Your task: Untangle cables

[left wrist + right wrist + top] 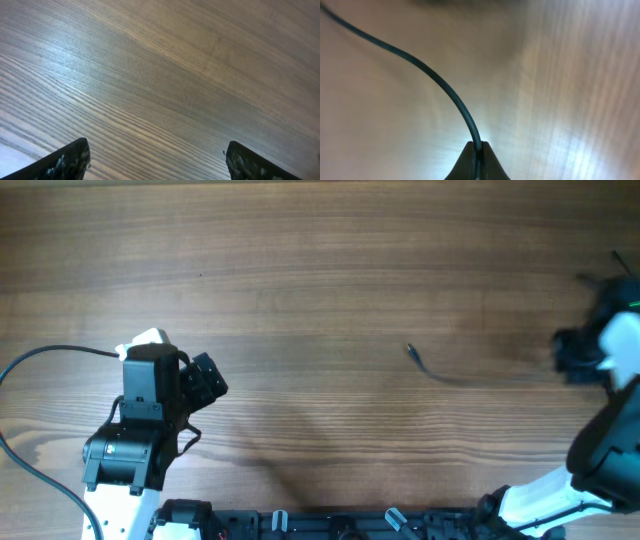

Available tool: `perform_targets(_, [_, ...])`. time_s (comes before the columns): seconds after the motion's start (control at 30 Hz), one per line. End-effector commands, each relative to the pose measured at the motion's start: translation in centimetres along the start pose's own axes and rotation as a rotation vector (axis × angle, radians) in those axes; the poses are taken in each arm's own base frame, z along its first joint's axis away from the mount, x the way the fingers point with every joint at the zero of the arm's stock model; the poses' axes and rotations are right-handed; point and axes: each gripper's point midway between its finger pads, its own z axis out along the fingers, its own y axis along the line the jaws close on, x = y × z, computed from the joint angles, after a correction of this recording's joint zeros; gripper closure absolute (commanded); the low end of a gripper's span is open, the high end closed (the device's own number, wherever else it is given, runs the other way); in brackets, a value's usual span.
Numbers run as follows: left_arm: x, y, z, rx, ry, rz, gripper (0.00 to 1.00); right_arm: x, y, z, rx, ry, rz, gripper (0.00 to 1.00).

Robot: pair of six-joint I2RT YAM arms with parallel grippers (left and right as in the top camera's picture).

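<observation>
Right gripper [477,148] pinched tight on thin black cable [436,76], which curves off up-left over wooden table [300,260]. Left gripper [157,161] fingers spread wide, holding nothing.

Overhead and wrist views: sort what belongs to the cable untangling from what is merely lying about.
Job in hand:
cable, thin and black
right gripper, jaws shut on it
left gripper, jaws open, empty

Just there:
wooden table
thick black wire running to the left arm
</observation>
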Motion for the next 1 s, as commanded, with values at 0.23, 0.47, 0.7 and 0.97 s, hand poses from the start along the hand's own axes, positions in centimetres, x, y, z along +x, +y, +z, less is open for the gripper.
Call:
perform_targets(0.23, [0.2,-0.4,0.0,0.026,0.014,0.013,0.11,-20.5,6.2,-16.9,-0.734,-0.181,0.326,0.96])
perform_targets(0.47, [0.4,-0.7,0.0,0.045,0.024,0.013,0.11,-24.3,3.8,-14.0,-0.599,-0.331,0.435,0.10])
perform_targets(0.7, [0.7,-1.4,0.1,0.079,0.044,0.014,0.10,-16.7,3.5,-6.7,-0.382,-0.039,0.243,0.00])
perform_targets(0.97, [0.3,-1.3,-2.1,0.116,-0.015,0.007,0.15,-0.9,10.4,-11.6,-0.603,0.132,-0.759,0.00])
